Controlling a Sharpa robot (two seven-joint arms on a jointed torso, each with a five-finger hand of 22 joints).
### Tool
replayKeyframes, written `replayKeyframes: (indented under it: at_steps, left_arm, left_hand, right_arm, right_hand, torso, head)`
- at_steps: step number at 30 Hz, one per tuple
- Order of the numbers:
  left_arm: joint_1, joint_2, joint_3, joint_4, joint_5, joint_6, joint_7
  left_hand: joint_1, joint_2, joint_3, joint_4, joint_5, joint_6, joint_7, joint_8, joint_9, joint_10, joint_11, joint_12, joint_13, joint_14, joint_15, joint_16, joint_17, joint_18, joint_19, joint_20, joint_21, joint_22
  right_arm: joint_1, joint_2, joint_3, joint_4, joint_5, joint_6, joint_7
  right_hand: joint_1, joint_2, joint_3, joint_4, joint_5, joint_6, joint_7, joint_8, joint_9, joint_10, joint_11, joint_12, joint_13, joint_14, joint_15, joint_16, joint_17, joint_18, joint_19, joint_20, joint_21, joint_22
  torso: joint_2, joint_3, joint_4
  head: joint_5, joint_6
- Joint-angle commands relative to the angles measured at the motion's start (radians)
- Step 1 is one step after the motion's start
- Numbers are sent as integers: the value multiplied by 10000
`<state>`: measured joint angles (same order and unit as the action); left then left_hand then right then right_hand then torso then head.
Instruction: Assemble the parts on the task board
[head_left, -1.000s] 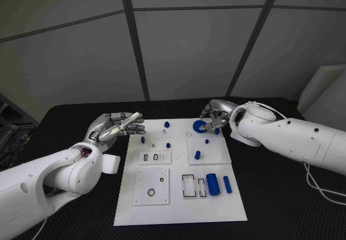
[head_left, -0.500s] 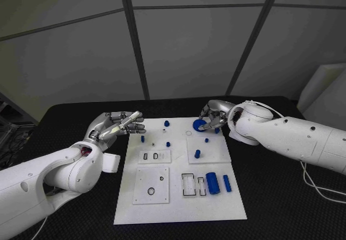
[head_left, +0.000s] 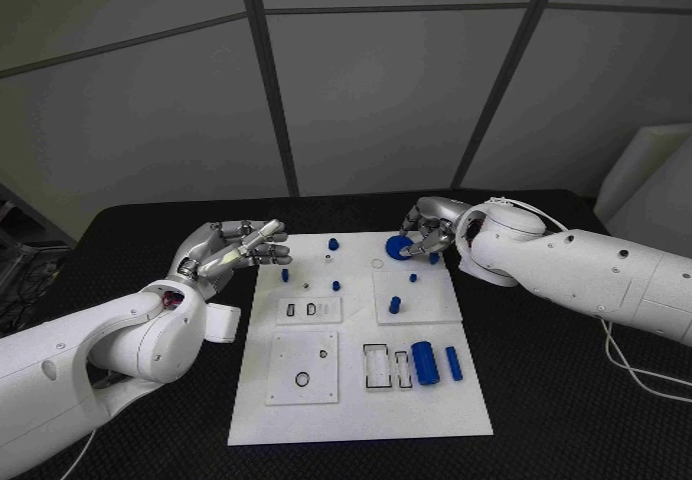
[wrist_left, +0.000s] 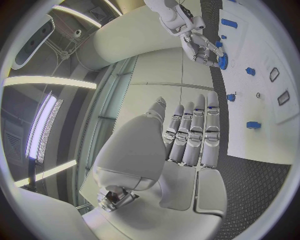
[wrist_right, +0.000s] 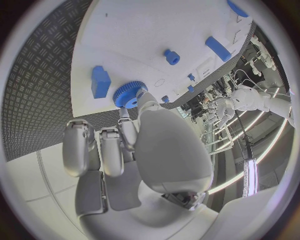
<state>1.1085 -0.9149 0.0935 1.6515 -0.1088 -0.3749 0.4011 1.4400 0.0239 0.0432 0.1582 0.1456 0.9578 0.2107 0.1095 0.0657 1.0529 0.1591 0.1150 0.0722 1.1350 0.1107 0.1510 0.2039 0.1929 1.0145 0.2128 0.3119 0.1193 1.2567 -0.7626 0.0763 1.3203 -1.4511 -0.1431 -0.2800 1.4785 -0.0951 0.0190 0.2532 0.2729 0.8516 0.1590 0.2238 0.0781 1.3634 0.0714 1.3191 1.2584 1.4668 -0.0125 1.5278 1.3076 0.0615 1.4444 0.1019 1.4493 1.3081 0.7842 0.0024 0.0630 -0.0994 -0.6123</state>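
Note:
The white task board (head_left: 361, 410) lies in the middle of the black table. My right hand (head_left: 428, 232) is over its far right corner and pinches a blue gear (head_left: 397, 249) in its fingertips. The right wrist view has the gear (wrist_right: 129, 94) close above the board, beside a blue block (wrist_right: 100, 81); I cannot tell whether it touches. My left hand (head_left: 238, 250) hovers at the board's far left corner with its fingers stretched out and nothing in them. From the left wrist, those fingers (wrist_left: 194, 130) point towards the right hand (wrist_left: 200, 45) and the gear (wrist_left: 223, 60).
A thick blue cylinder (head_left: 424, 362) and a slim blue bar (head_left: 454, 366) lie near the board's right side. Small blue pegs (head_left: 333, 244) (head_left: 336, 287) (head_left: 395, 306) stand across its far half. Raised white plates with slots (head_left: 306, 370) occupy the left half.
My right hand has edged slightly toward the far side of the board with the gear still pinched. The left hand has hardly moved.

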Motion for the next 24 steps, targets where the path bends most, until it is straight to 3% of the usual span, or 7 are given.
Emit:
replayKeyframes:
  at_steps: [1,12,19,24]
  left_arm:
    - [7,12,6,-1,-55,101,19]
    - [3,12,6,-4,-55,106,14]
    - [2,0,6,3,-55,119,-3]
    - [-3,2,6,20,-55,103,-1]
  left_hand:
    - [41,28,-9,-73,-42,79,-5,-69,2,69,-26,-46,-5,-14,-50,-50,8,-100,-39,-24,-63,-14]
    - [63,37,6,-87,-41,82,-6,-75,1,72,-28,-55,-7,-12,-52,-55,14,-100,-36,-26,-63,-15]
    - [63,37,6,-87,-41,82,-6,-75,1,72,-28,-55,-7,-12,-52,-55,14,-100,-36,-26,-63,-15]
    - [71,33,11,-99,-43,68,26,-97,-5,58,-11,-81,-14,-12,-48,-65,24,-102,-33,-28,-66,-18]
  right_arm:
    - [11,11,2,-18,-244,170,-61]
    - [9,83,1,9,-240,200,30]
    - [6,72,0,112,-666,-394,31]
    - [4,59,0,195,-933,-753,5]
  right_hand:
    - [96,34,25,-106,218,112,9,70,14,28,0,58,24,836,80,53,1613,-109,72,-9,74,158]
    - [215,200,216,-287,347,524,-53,276,48,207,-57,265,306,847,42,82,1684,-134,123,-32,155,305]
    - [265,429,526,-362,294,1106,-209,365,117,406,-190,466,573,856,-61,100,1734,-169,207,-112,250,496]
    - [264,452,611,-380,345,1170,-239,314,116,371,-219,414,524,857,-90,101,1738,-176,221,-141,268,531]
  torso:
    - [-5,2,0]
    - [-4,0,-5]
    - [-7,4,-2]
    - [-10,1,-7]
  head:
    - [-8,-13]
    - [6,-12]
    - [-11,-35]
    - [-9,-20]
